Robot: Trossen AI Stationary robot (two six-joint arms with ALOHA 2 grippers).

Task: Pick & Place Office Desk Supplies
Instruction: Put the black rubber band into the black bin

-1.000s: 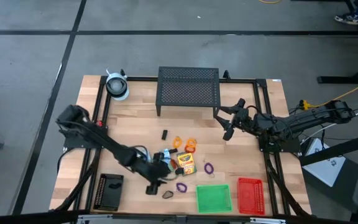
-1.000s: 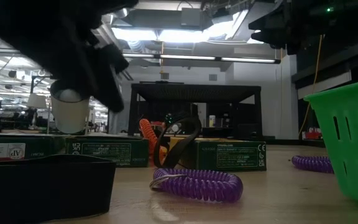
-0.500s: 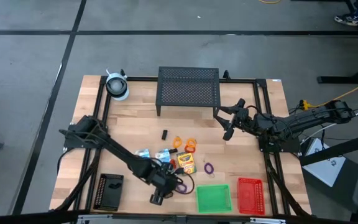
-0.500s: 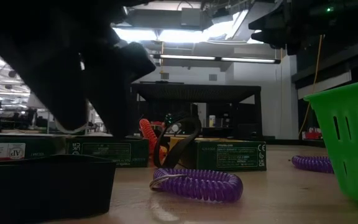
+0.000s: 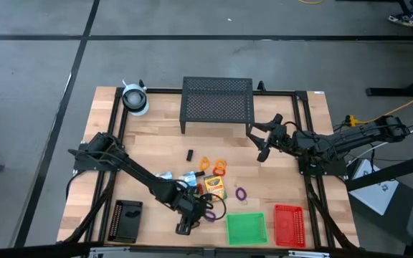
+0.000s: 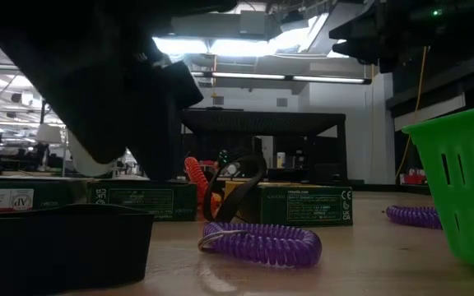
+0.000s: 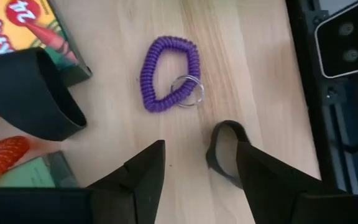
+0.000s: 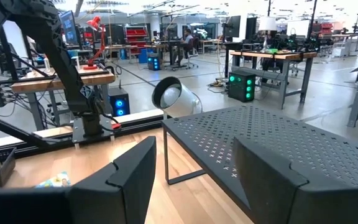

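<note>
Moved since a second ago: left gripper [image 5: 183,228], from beside the card boxes toward the table's [image 5: 156,143] 6 o'clock edge, now between black tray [image 5: 127,220] and green tray [image 5: 247,228]. Fingers [image 7: 138,177] spread, holding nothing, over a small black loop [image 7: 224,152]. Purple loop [image 7: 168,74] just beyond; crayon box [image 5: 214,188] at its 12 o'clock. Red tray [image 5: 289,225] at green tray's 3 o'clock. Right gripper [image 5: 263,154] unchanged, parted, empty, beside mesh stand [image 5: 218,102].

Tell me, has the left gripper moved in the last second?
Yes. In the high view the left gripper has swung from beside the black tray toward the green tray, and now hangs open above a small black loop.
</note>
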